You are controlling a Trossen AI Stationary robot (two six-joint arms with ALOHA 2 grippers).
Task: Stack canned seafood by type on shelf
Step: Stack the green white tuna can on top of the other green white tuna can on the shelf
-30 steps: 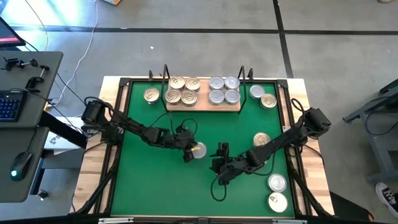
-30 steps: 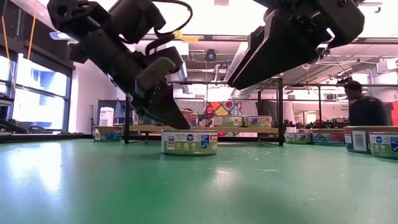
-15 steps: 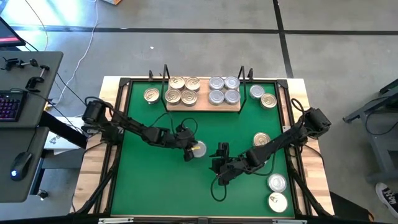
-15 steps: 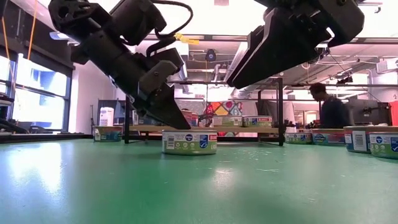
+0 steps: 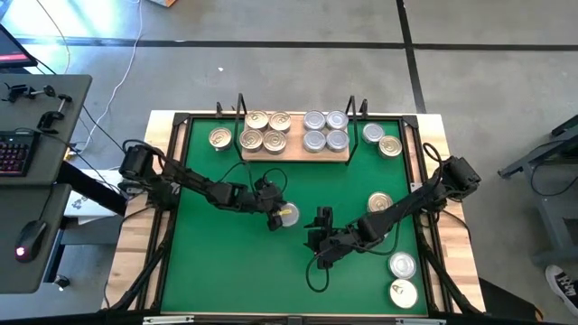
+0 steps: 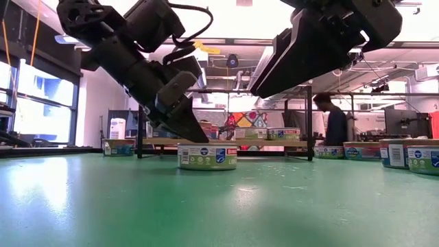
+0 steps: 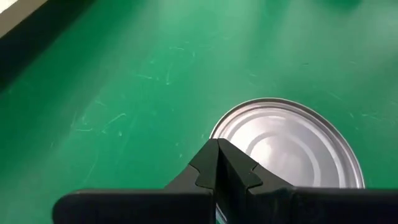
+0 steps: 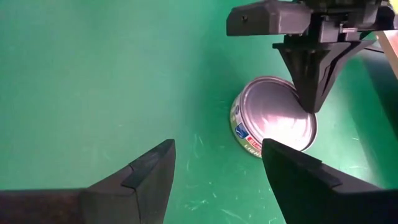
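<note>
- Where the green mat (image 5: 226,262) is bare near its middle, one round flat silver-lidded tin (image 5: 288,216) stands alone, upright, its paper label showing in the low view.
- The light natural-wood shelf board (image 5: 294,154) with black wire uprights lies at the mat's far edge; it carries four gold-lidded tins (image 5: 265,131) in a square on its left half and four silver-lidded tins (image 5: 325,131) in a square on its right half.
- Loose tins sit off the shelf: one gold beside its left end (image 5: 219,138), two beside its right end (image 5: 382,139), one gold (image 5: 380,203) and two more (image 5: 403,278) along the mat's right side.
- The left gripper (image 5: 274,215) has its fingers pressed together, holding nothing; their joined tip reaches down at a slant to the lone tin's lid edge.
- The right gripper (image 5: 318,231) hovers just beside that tin with its fingers spread apart and empty.
</note>
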